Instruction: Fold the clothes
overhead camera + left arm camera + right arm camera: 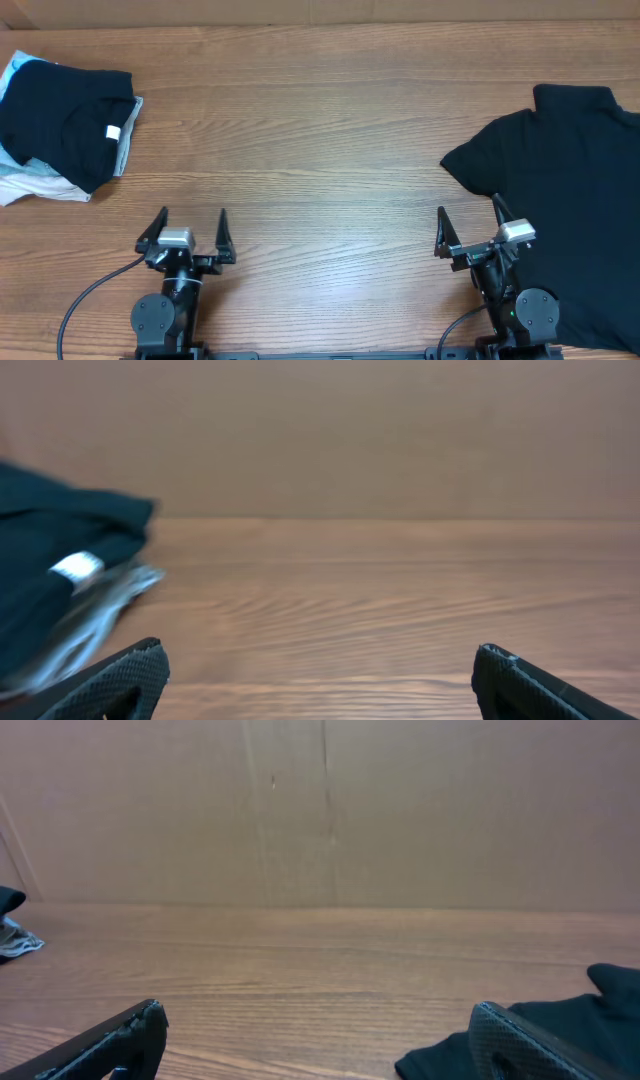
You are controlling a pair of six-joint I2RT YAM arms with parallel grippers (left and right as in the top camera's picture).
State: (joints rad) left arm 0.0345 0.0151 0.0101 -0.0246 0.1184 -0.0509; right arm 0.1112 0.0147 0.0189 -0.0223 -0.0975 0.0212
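A black T-shirt [570,200] lies spread flat at the right side of the wooden table; its sleeve [560,1030] shows in the right wrist view. A stack of folded clothes [60,130], black on top of pale ones, sits at the far left; it also shows in the left wrist view [50,580]. My left gripper [190,228] is open and empty near the front edge, left of centre. My right gripper [468,222] is open and empty at the shirt's left edge, its right finger over the cloth.
The wooden table [320,150] runs between the stack and the shirt. A brown cardboard wall [320,810] stands behind the table's back edge. Cables trail from both grippers at the front.
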